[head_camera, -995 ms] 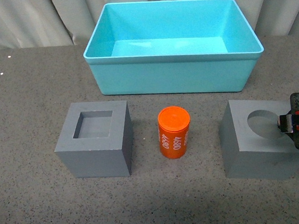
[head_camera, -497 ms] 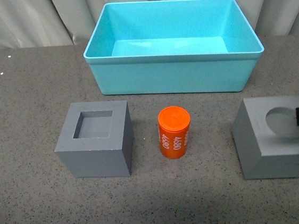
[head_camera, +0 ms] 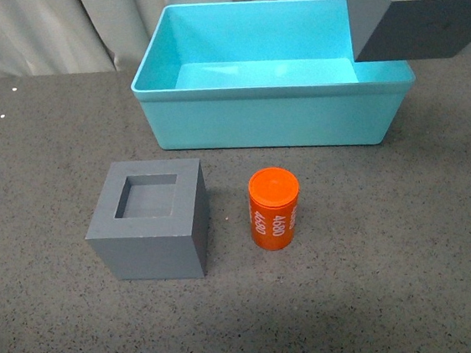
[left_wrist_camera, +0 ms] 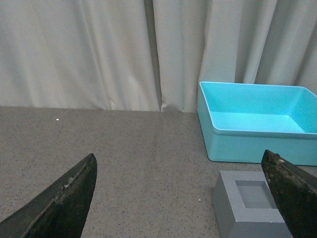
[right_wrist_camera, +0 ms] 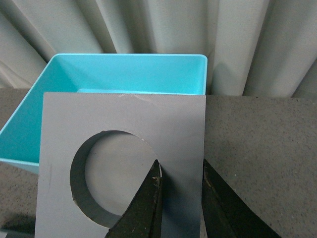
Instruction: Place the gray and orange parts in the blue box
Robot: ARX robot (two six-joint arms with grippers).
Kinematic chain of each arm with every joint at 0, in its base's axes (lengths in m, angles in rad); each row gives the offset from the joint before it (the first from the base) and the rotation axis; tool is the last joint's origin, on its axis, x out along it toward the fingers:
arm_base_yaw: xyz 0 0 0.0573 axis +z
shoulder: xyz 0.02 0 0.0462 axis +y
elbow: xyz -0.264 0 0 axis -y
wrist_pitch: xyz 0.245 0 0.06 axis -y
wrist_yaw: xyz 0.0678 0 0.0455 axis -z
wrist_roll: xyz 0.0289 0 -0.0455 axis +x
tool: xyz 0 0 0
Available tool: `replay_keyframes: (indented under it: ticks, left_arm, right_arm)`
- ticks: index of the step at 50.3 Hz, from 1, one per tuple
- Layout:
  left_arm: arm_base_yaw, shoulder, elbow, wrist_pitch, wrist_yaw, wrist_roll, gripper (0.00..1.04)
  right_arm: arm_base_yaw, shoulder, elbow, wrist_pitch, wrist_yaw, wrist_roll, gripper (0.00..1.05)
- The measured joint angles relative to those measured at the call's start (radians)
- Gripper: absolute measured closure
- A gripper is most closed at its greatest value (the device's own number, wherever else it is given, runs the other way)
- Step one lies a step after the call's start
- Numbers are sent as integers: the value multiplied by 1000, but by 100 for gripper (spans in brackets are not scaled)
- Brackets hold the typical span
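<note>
My right gripper (right_wrist_camera: 181, 171) is shut on the wall of the gray cube with the round recess (right_wrist_camera: 124, 168), one finger inside the recess and one outside. In the front view this cube (head_camera: 416, 6) hangs high above the blue box's (head_camera: 272, 84) right end; the gripper itself is out of that frame. The gray cube with the square recess (head_camera: 149, 219) sits on the table at front left, the orange cylinder (head_camera: 274, 208) with white digits stands upright to its right. My left gripper (left_wrist_camera: 183, 193) is open and high over the table, the square-recess cube (left_wrist_camera: 250, 203) by one finger in its view.
The table is dark speckled gray (head_camera: 381, 279). Pale curtains (head_camera: 51, 27) hang close behind the blue box. The blue box is empty inside.
The right gripper has lifted the round-recess cube off the table at front right and carried it up and back, to above the blue box's right end. The other parts have not moved.
</note>
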Motion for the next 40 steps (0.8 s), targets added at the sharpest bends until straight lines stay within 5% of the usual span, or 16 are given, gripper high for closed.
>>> replay_keyframes:
  ticks: [40]
  left_arm:
    - [0,0,0,0,0,0,7]
  right_arm:
    - [13,648,528,-180,-17,8,90]
